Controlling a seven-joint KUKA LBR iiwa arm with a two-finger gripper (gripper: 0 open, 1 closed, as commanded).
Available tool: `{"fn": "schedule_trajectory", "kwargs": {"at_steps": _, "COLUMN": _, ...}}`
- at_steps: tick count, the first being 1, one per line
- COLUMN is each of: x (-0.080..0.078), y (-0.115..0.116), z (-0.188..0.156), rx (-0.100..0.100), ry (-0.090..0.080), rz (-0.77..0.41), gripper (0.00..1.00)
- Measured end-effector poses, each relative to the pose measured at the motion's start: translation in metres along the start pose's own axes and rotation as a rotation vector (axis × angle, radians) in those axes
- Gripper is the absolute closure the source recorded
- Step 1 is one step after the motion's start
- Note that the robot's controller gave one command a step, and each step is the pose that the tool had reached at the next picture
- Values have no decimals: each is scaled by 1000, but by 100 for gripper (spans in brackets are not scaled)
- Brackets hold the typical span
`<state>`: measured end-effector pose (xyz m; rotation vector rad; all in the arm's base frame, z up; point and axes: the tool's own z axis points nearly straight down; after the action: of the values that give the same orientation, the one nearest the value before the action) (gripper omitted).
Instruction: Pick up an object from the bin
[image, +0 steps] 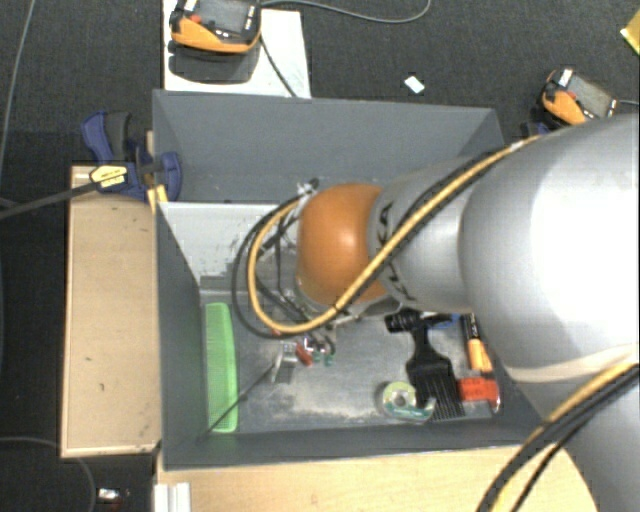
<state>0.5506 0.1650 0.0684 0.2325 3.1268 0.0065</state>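
Observation:
My gripper (303, 353) hangs low over the middle of the bin floor, just below the arm's orange cover. A thin dark rod (240, 402) slants from the gripper's tip toward the bin's front left corner; whether the two touch I cannot tell. A long flat green bar (220, 366) lies along the left wall, to the left of the gripper. To the right lie a small clear tape roll (401, 400) and a black brush (431, 376).
An orange-red block (479, 391) and an orange-handled tool (477, 353) lie at the front right, partly under the arm. The arm and its cables cover the bin's back and right. The bare floor is between the green bar and the tape roll.

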Motion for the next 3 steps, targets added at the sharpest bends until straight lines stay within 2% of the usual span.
{"fn": "schedule_trajectory", "kwargs": {"at_steps": 1, "x": -2, "y": 4, "z": -2, "rx": 0, "ry": -3, "rz": -123, "gripper": 0}}
{"fn": "schedule_trajectory", "kwargs": {"at_steps": 2, "x": -1, "y": 1, "z": -2, "rx": -1, "ry": -2, "rz": -24, "gripper": 0}}
{"fn": "schedule_trajectory", "kwargs": {"at_steps": 3, "x": -3, "y": 5, "z": -3, "rx": -2, "ry": -7, "rz": -147, "gripper": 100}}
